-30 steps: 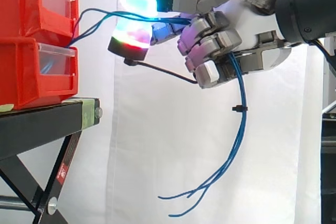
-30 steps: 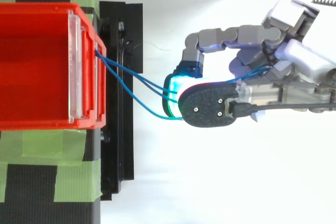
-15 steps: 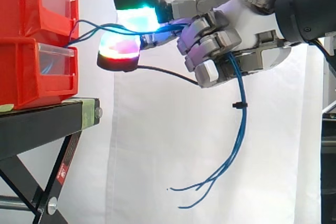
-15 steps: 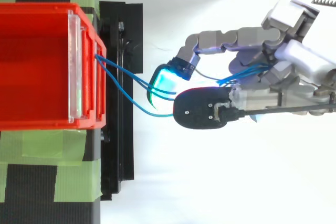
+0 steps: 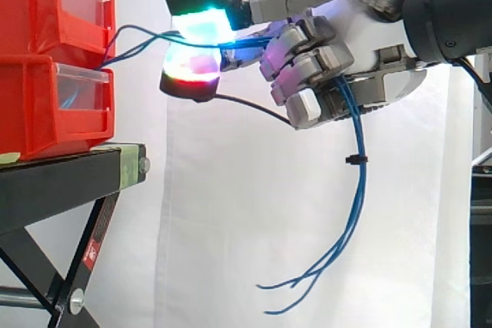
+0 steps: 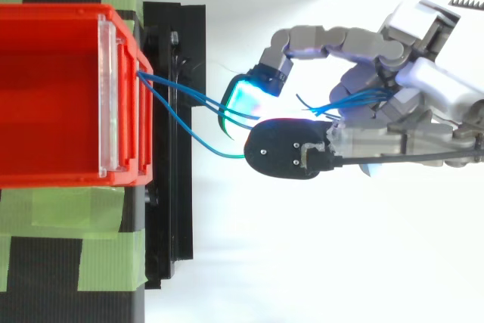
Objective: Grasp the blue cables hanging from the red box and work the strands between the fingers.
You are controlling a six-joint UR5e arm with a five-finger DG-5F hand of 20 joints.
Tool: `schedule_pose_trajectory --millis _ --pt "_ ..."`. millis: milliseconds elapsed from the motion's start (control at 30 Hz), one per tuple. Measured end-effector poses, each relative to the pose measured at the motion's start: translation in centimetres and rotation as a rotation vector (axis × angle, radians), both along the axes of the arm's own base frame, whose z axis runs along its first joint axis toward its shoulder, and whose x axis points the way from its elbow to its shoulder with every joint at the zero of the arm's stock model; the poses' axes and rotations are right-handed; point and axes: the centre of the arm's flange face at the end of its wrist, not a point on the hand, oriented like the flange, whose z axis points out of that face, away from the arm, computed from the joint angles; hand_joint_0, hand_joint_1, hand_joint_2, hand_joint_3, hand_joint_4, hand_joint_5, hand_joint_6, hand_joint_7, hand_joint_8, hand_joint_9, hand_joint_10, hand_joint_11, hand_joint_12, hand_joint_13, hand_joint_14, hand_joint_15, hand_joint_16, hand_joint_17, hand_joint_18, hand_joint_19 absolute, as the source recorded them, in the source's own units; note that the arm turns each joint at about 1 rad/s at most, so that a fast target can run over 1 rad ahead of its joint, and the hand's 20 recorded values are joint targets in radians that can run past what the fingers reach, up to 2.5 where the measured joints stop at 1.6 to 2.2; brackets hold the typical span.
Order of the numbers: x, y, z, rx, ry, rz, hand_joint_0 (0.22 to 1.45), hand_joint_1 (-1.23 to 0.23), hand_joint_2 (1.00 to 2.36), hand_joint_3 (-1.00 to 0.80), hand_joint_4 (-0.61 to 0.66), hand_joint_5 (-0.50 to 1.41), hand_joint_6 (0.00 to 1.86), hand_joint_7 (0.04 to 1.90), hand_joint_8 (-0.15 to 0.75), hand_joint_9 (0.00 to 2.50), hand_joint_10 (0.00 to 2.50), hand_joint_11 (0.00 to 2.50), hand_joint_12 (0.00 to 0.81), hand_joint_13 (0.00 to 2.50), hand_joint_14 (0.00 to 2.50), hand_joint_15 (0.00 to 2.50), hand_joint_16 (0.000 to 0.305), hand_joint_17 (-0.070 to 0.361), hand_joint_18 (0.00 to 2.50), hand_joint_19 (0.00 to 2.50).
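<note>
Thin blue cables (image 5: 142,36) run out of the lower red bin (image 5: 46,9) toward my hand (image 5: 361,44), which comes in from the right. Two glowing fingertip pads (image 5: 201,24) pinch the strands between them, one above and one below. Behind the pinch the strands pass through the curled fingers and hang down as a loose bundle (image 5: 355,190) with splayed ends near the bottom. From above, the blue cables (image 6: 181,107) leave the red bin's (image 6: 53,92) front edge and reach the cyan pad (image 6: 246,96) beside the dark thumb pad of the hand (image 6: 431,88).
Two red bins are stacked on a black stand (image 5: 69,182) with green tape at the left. A white curtain (image 5: 231,228) hangs behind. A small black tie (image 5: 355,160) sits on the hanging bundle.
The lower pad has come back right and up under the upper pad, closing on the strands. The hanging bundle's ends have swung slightly right.
</note>
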Motion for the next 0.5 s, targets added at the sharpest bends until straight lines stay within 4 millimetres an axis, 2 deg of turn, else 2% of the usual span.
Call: schedule_pose_trajectory --millis 100,133,167,200,267,300,333,367,400,467,500 --pt "0.00 0.00 -0.03 0.000 0.001 0.000 0.82 -0.76 1.02 -0.20 0.06 0.10 1.31 1.11 0.445 1.77 2.50 2.50 0.688 2.06 2.50 1.81 0.238 0.178 2.50 0.72" --pt "0.00 0.01 -0.05 -0.001 0.002 0.000 0.85 -0.75 1.00 0.01 0.09 0.12 1.32 1.05 0.445 1.77 2.50 2.50 0.688 2.06 2.50 1.81 0.238 0.178 2.50 0.72" --pt "0.00 0.00 -0.06 -0.001 0.002 0.000 0.83 -0.73 1.12 0.08 0.10 0.12 1.30 1.01 0.445 1.77 2.50 2.50 0.688 2.06 2.50 1.81 0.238 0.178 2.50 0.72" --pt "0.00 0.00 -0.05 -0.001 0.002 0.000 0.81 -0.71 1.23 0.05 0.10 0.12 1.29 1.00 0.445 1.77 2.50 2.50 0.688 2.06 2.50 1.81 0.238 0.178 2.50 0.72" --pt "0.00 0.00 -0.02 0.000 0.001 0.000 0.73 -0.61 1.68 -0.16 0.11 0.12 1.25 1.05 0.445 1.77 2.50 2.50 0.688 2.06 2.50 1.81 0.238 0.178 2.50 0.72" --pt "-0.01 0.00 -0.02 0.000 0.001 0.000 0.77 -0.55 1.70 -0.11 0.13 0.12 1.23 1.04 0.445 1.77 2.50 2.50 0.688 2.06 2.50 1.81 0.238 0.178 2.50 0.72" --pt "-0.01 0.02 -0.03 -0.001 0.002 0.000 0.82 -0.52 1.67 -0.09 0.14 0.20 1.05 1.08 0.445 1.77 2.50 2.50 0.688 2.06 2.50 1.81 0.238 0.178 2.50 0.72" --pt "-0.01 0.03 -0.04 -0.001 0.002 0.000 0.90 -0.52 1.48 -0.02 0.18 0.40 0.49 1.28 0.445 1.77 2.50 2.50 0.688 2.06 2.50 1.81 0.238 0.178 2.50 0.72" --pt "-0.01 0.02 -0.03 -0.001 0.002 0.000 0.93 -0.53 1.41 0.00 0.19 0.47 0.26 1.40 0.445 1.77 2.50 2.50 0.688 2.06 2.50 1.81 0.238 0.178 2.50 0.72" --pt "-0.01 0.01 -0.02 -0.001 0.001 0.000 0.97 -0.54 1.25 0.03 0.24 0.57 0.00 1.46 0.445 1.77 2.50 2.50 0.688 2.06 2.50 1.81 0.238 0.178 2.50 0.72" --pt "-0.01 0.02 -0.01 -0.001 0.001 0.000 0.96 -0.54 1.25 0.03 0.25 0.57 0.00 1.46 0.445 1.77 2.50 2.50 0.688 2.06 2.50 1.81 0.238 0.178 2.50 0.72"
